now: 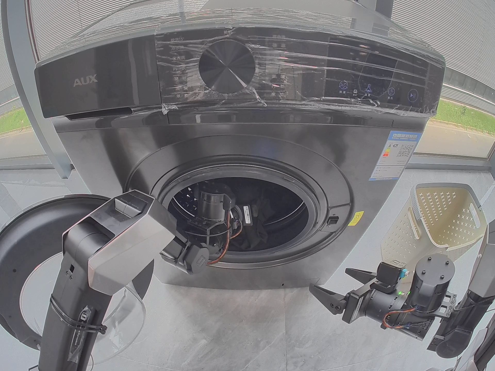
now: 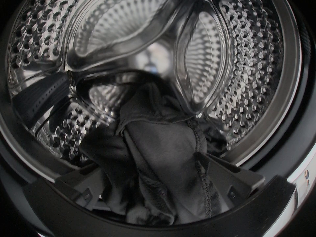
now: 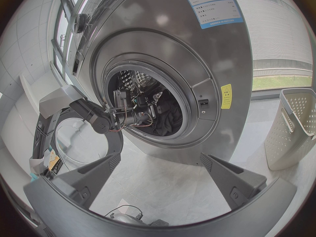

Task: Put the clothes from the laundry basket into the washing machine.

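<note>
Here the washing machine [image 1: 247,145] stands with its round door [image 1: 31,243] swung open on the left. The cream laundry basket [image 1: 443,217] sits to its right. A dark garment [image 2: 158,148] lies in the drum [image 2: 250,50], between the wide-spread fingers of the left gripper [image 2: 149,163]. The right gripper [image 1: 330,279] hovers near the basket, also spread wide.

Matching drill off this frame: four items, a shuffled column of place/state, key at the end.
Things:
1. dark garment
2. laundry basket
3. washer door
4. right hand

Place or state:
A. open, above the floor in front of the washer
B. swung open on the robot's left
C. on the floor to the washer's right
D. inside the drum

Pairs: 1-D, 2-C, 3-B, 4-A
</note>
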Robot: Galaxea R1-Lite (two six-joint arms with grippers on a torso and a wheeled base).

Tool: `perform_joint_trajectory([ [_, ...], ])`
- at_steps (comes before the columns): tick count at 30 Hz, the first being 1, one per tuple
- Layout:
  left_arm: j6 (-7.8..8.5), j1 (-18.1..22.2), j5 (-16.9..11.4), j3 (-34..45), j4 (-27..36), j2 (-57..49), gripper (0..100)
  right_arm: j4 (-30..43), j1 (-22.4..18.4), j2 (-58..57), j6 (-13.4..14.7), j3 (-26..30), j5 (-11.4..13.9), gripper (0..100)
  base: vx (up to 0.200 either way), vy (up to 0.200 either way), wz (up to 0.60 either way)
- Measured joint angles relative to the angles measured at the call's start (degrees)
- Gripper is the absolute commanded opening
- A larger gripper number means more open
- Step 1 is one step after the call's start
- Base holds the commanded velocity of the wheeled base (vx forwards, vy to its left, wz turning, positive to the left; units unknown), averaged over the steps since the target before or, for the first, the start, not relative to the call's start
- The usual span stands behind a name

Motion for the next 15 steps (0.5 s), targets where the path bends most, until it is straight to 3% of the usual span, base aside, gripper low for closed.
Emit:
perform_joint_trajectory([
  [6,0.52,-0.5,-2.2,6.2,0.4,-0.9,100,0.0,0.0,0.0,0.0,0.0,0.0,100,0.0,0.0,0.0],
  [15,0.77,-1.4,-3.2,9.4,0.5,-1.2,100,0.0,0.0,0.1,0.0,0.0,0.0,100,0.0,0.0,0.0],
])
